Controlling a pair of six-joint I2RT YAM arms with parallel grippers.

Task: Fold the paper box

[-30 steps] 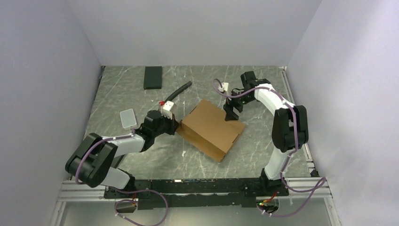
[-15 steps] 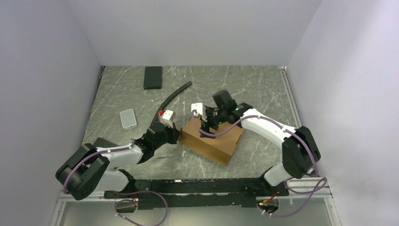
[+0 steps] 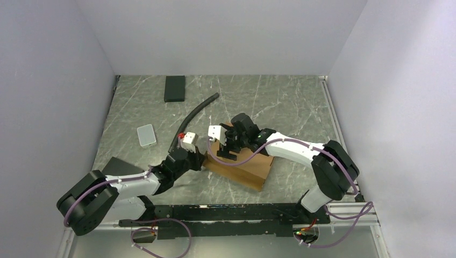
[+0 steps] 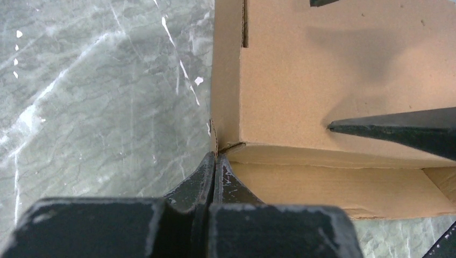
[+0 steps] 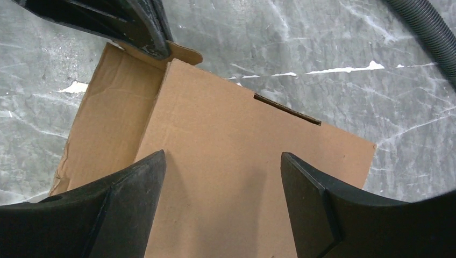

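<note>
The paper box is a brown cardboard mailer lying flat on the marbled table, its top panel down and a side flap showing at the left. My left gripper sits at the box's left corner. Its fingertips are pressed together on the thin cardboard edge there. My right gripper hovers over the left part of the top panel, open, with only flat cardboard between its fingers. One right finger also shows in the left wrist view over the box.
A black flat block lies at the back left. A black hose curves from the back toward the left arm and passes the box's far side. A small pale rectangle lies on the left.
My right arm swung from the back right across to the box's left part and lowered over the top panel. The left arm drew back toward the near edge, and the box shifted with it.
</note>
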